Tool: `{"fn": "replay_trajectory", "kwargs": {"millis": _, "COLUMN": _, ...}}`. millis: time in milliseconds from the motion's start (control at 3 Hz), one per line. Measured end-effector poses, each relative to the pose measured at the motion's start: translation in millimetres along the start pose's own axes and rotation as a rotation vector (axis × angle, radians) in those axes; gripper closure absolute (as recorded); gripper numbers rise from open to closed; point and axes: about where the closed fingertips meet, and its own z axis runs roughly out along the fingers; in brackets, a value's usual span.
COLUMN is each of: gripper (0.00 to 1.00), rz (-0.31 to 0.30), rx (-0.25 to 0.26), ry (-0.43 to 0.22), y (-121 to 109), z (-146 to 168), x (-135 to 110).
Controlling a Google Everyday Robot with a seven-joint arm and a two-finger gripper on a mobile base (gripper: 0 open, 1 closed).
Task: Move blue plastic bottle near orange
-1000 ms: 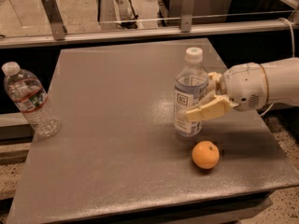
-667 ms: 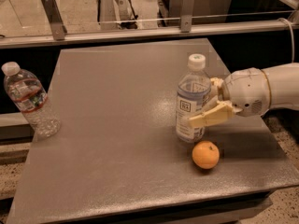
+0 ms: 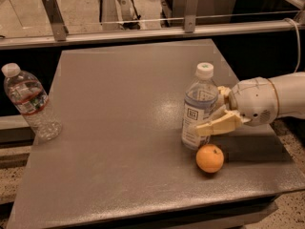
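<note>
Gripper [image 3: 210, 111] enters from the right edge of the frame, at mid-height, its two pale fingers [image 3: 220, 124] opening around the blue plastic bottle [image 3: 196, 109] low on its labelled body. The bottle stands upright on the grey table [image 3: 119, 109], right of centre. Just below and slightly right of its base sits the orange [image 3: 209, 158], very close to it. At the far left edge a clear ribbed bottle [image 3: 31, 105] with a red-banded label leans a little.
</note>
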Motion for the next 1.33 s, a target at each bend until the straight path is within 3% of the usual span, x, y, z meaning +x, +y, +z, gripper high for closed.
{"fn": "replay_trajectory", "kwargs": {"millis": 333, "gripper": 0.13, "rz": -0.006, "rx": -0.01, "ry": -0.004, "y": 1.5, "z": 0.0, "x": 4.2}}
{"fn": "replay_trajectory", "kwargs": {"millis": 667, "gripper": 0.0, "rz": -0.013, "rx": -0.014, "ry": -0.005, "y": 2.9, "z": -1.5, "x": 5.4}}
{"fn": "replay_trajectory", "kwargs": {"millis": 1000, "gripper": 0.0, "rz": -0.018, "rx": -0.008, "ry": -0.001, "y": 4.5, "z": -8.8, "x": 2.7}}
{"fn": "replay_trajectory", "kwargs": {"millis": 1333, "gripper": 0.0, "rz": -0.037, "rx": 0.036, "ry": 0.003, "y": 1.1, "z": -39.7, "x": -15.2}}
